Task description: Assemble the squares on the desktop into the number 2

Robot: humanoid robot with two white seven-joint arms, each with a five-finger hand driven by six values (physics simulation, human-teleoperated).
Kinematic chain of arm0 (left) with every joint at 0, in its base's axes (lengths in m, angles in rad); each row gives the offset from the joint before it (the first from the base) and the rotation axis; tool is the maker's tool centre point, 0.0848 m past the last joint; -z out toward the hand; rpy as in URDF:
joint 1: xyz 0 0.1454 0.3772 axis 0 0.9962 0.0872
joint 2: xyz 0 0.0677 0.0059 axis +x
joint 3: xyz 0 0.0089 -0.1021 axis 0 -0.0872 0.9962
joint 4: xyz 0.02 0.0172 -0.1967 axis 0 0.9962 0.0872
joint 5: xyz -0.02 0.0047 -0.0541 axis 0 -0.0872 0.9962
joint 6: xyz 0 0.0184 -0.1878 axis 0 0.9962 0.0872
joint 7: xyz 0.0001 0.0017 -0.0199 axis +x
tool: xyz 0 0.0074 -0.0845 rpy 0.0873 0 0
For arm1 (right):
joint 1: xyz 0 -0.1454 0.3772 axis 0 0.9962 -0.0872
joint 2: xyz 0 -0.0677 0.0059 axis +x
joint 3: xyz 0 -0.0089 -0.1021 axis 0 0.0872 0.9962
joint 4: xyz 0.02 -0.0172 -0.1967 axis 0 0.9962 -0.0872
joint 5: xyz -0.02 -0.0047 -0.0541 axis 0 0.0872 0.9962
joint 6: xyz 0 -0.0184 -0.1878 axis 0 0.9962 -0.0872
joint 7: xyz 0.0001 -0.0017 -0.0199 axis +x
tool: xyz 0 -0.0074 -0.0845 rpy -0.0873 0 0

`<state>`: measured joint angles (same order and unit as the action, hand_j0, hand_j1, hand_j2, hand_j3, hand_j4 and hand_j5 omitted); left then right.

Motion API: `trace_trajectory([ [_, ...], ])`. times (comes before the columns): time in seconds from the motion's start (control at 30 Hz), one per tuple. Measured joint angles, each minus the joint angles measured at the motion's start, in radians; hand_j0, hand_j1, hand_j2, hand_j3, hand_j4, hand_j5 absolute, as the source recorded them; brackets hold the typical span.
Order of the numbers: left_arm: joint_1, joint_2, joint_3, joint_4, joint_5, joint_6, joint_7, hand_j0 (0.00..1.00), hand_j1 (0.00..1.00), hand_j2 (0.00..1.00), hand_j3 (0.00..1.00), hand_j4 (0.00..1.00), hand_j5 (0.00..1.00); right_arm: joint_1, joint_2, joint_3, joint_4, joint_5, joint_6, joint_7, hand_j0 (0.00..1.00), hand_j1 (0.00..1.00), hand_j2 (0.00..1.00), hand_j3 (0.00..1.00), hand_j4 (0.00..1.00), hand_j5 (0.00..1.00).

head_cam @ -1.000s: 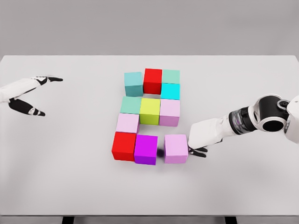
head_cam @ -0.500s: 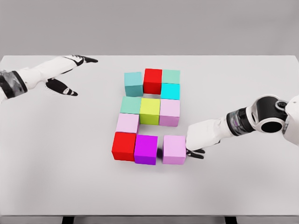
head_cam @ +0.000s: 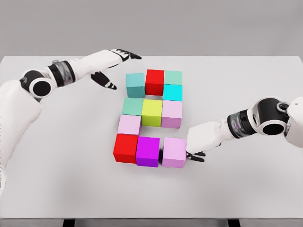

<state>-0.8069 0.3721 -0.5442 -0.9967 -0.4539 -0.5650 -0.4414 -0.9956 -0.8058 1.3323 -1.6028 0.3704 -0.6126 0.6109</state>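
While the right hand [head_cam: 201, 139] lies flat against the right face of the pink block [head_cam: 174, 152] at the foot of the figure, that block sits just beside the magenta block [head_cam: 147, 151] with a thin gap between them — the bottom row is not quite shut. I judge these blocks light, rigid and smooth-sided, so they should slide over the desk [head_cam: 71, 179] under a sideways push; a flat palm low on a side face suits them better than a pinch, which could tip or twist one. Its fingers are curled back under the hand, away from the block, gripping nothing. The left hand [head_cam: 113, 64] hovers near the teal block [head_cam: 135, 85] at the top left, fingers spread, holding nothing. That teal block stands a little askew and slightly apart from the red block [head_cam: 155, 81] — a likely next nudge. Neighbours crowd close: a hard push could shove the whole row crooked.
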Motion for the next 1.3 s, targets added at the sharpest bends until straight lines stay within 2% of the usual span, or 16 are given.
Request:
trace_trajectory([
  [0.1, 0.000, -0.019, -0.004, 0.015, 0.003, 0.066, 0.029, 1.00, 1.00, 1.00, 1.00, 1.00, 1.00, 0.000, 0.002, 0.000, 0.000, 0.000, 0.000, 0.000, 0.13, 0.13, 0.13, 0.13, 0.13, 0.13],
  [0.27, 0.000, -0.046, -0.012, 0.022, 0.015, 0.099, 0.049, 1.00, 1.00, 1.00, 1.00, 1.00, 1.00, 0.000, 0.003, 0.000, 0.000, 0.000, 0.000, 0.000, 0.13, 0.13, 0.13, 0.13, 0.13, 0.13],
  [1.07, 0.009, -0.055, -0.047, 0.024, 0.060, 0.099, 0.056, 1.00, 1.00, 1.00, 1.00, 1.00, 1.00, -0.002, 0.007, 0.000, -0.003, -0.002, 0.000, 0.000, 0.13, 0.13, 0.13, 0.13, 0.13, 0.13],
  [1.3, 0.009, -0.080, -0.057, 0.049, 0.055, 0.099, 0.060, 1.00, 1.00, 1.00, 1.00, 1.00, 1.00, -0.003, 0.012, 0.000, -0.003, -0.001, 0.000, 0.000, 0.13, 0.13, 0.13, 0.13, 0.13, 0.13],
])
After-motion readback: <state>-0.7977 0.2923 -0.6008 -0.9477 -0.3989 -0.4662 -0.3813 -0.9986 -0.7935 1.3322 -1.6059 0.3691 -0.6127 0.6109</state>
